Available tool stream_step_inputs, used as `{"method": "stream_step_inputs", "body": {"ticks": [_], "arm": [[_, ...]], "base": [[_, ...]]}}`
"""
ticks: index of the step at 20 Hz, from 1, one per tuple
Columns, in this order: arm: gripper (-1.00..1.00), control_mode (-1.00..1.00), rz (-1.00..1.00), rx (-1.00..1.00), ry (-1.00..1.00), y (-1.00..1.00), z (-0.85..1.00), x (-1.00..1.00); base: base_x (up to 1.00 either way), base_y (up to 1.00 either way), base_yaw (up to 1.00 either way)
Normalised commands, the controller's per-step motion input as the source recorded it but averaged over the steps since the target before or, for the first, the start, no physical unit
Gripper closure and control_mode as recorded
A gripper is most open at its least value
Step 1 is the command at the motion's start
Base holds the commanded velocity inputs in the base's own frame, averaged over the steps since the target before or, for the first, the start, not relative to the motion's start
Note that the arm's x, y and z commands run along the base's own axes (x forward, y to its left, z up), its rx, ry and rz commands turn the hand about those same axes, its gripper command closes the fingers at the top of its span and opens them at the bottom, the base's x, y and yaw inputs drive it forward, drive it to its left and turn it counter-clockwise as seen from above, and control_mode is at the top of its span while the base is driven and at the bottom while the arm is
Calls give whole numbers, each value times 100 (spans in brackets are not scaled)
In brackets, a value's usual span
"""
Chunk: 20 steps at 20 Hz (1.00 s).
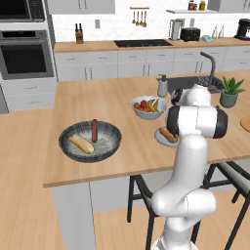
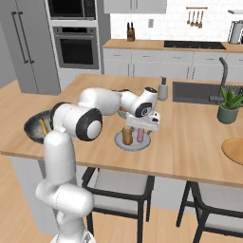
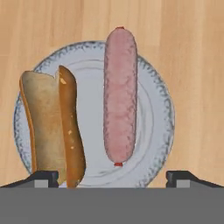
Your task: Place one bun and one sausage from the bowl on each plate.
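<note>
Sausage (image 3: 120,96) lies free on the blue plate (image 3: 155,131), bun (image 3: 52,127) at nine o'clock — fingers (image 3: 181,177) spread, hand pointing straight down above.

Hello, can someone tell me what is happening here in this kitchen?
A white robot arm is serving hot-dog parts from a dark bowl onto plates. Its gripper hangs open just above the grey-blue plate, where a bun and a pink sausage lie side by side. Another bun and a dark sausage wait in the bowl. The wooden plate holds nothing yet.
</note>
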Motion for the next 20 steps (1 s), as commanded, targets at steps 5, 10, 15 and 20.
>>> {"method": "stream_step_inputs", "body": {"ticks": [5,10,15,20], "arm": [[-100,-100,5,-3,-5,72,61,-78],[-100,-100,16,-3,0,100,27,-32],[-100,-100,16,2,0,87,51,-1],[-100,-100,15,1,0,80,31,0]], "base": [[0,0,0],[0,0,0],[0,0,0],[0,0,0]]}}
